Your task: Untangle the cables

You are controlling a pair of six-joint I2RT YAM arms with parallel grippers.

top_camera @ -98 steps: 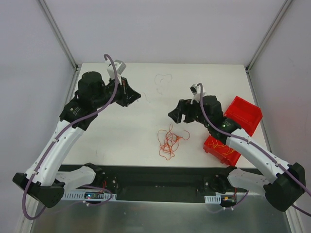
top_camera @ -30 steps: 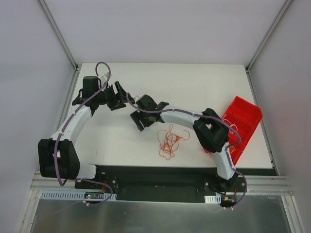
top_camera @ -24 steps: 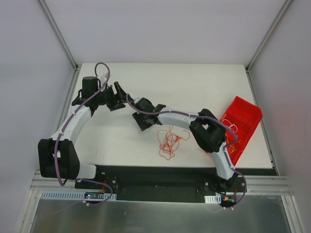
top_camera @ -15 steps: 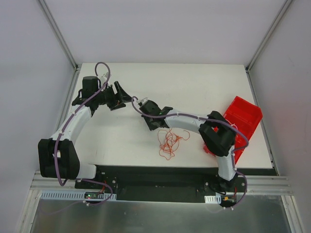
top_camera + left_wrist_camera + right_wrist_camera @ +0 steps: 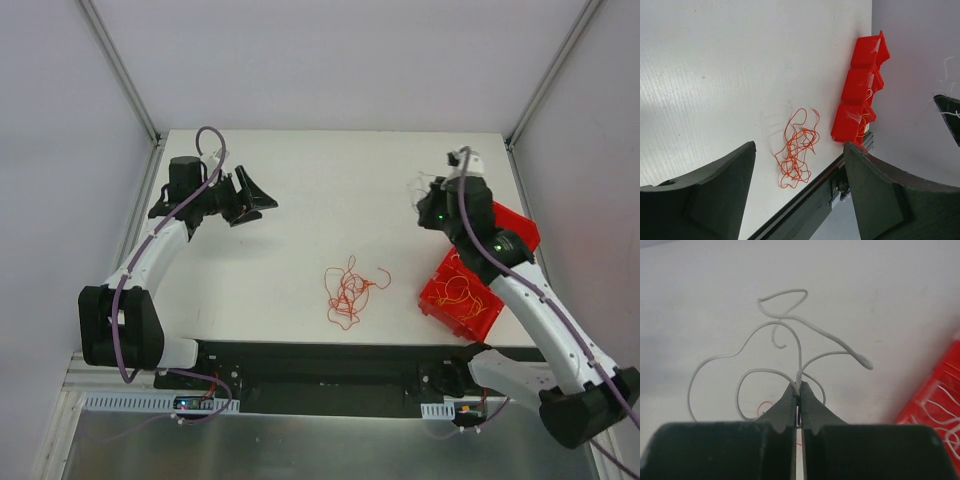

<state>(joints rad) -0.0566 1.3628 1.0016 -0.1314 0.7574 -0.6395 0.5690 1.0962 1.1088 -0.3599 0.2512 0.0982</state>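
Observation:
A tangle of red-orange cables (image 5: 347, 291) lies on the white table (image 5: 300, 170) near its front edge; the left wrist view shows the same tangle (image 5: 796, 151). My right gripper (image 5: 424, 192) is raised at the right, beside the red bins. In the right wrist view this right gripper (image 5: 799, 385) is shut on a whitish cable (image 5: 790, 320), whose loops hang free beyond the tips. My left gripper (image 5: 262, 190) hovers over the table's back left, open and holding nothing. Its fingers (image 5: 715, 192) frame the tangle from afar.
Red bins (image 5: 466, 300) stand along the right side, the nearest one holding yellow-orange wires. Another bin (image 5: 940, 400) with whitish wires shows at the right wrist view's edge. The row of bins (image 5: 860, 85) runs along the table's edge in the left wrist view.
My right arm pulled back from the table's centre-left to the right side, shut its jaws and carried the whitish cable up. The left arm came down and opened its jaws.

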